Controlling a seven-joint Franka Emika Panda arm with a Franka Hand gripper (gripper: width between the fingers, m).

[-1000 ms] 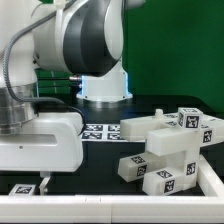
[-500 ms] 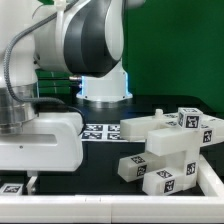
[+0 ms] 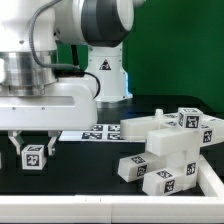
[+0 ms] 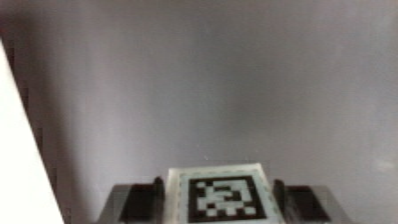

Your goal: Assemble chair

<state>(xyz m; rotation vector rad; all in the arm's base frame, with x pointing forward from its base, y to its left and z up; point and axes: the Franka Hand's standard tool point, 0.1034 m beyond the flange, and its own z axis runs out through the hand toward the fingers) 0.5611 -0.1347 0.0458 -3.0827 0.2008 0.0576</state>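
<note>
My gripper [image 3: 33, 150] hangs at the exterior view's left, above the black table. It is shut on a small white chair piece [image 3: 33, 158] with a black-and-white tag, one dark finger on each side. In the wrist view the same tagged piece [image 4: 222, 196] fills the gap between the fingers [image 4: 135, 201], with blurred grey table beyond it. The partly joined chair body [image 3: 172, 146], several chunky white tagged blocks, stands at the exterior view's right, well apart from the gripper.
The marker board [image 3: 97, 132] lies flat in the middle of the table, behind the gripper and beside the chair body. The arm's white base [image 3: 105, 80] stands at the back. A white rim [image 3: 208, 180] borders the table at the front right.
The jaws closed on the small tagged piece lying at the front left. The arm then rose and shifted, lifting the piece off the table.
</note>
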